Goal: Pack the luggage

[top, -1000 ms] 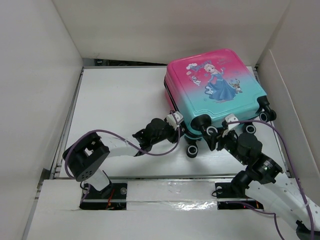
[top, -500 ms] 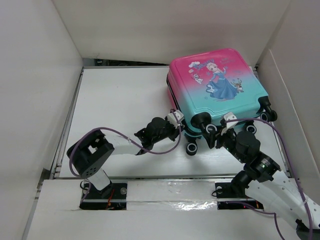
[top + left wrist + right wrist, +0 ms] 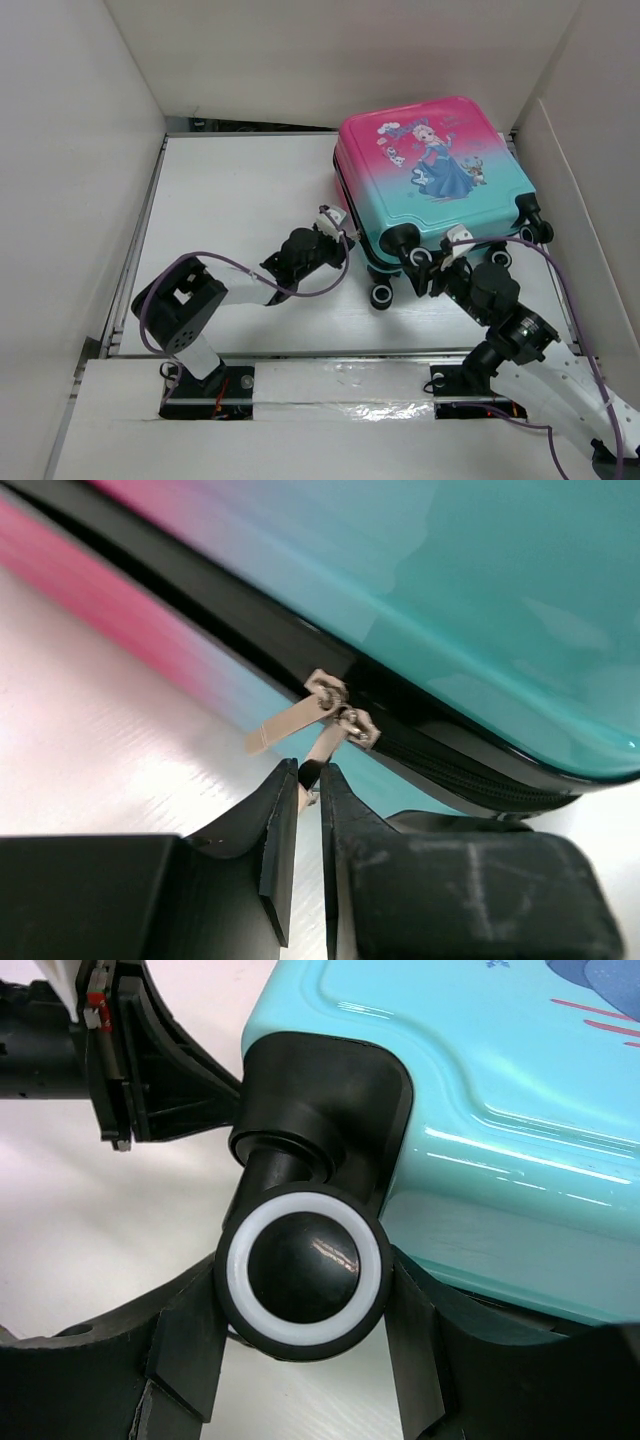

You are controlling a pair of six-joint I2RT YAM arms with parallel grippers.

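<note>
Zipper pull [image 3: 322,748] pinched by left hand [image 3: 308,782]; luggage [image 3: 440,180] wheel [image 3: 300,1260] clamped by right hand [image 3: 305,1305]. Zipper step judged in hand; pull along the track [image 3: 450,770] needed next.

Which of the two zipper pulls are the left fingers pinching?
The lower zipper pull, which hangs down between the left fingers. The other pull sticks out to the left, free of them.

Shell of luggage [image 3: 440,180]: hard plastic, smooth, glossy. Zipper pull [image 3: 325,742]: matt beige. Wheel [image 3: 303,1270]: glossy black plastic. Desk [image 3: 230,200]: white, matt. Left claw [image 3: 308,775]: matt black plastic.
</note>
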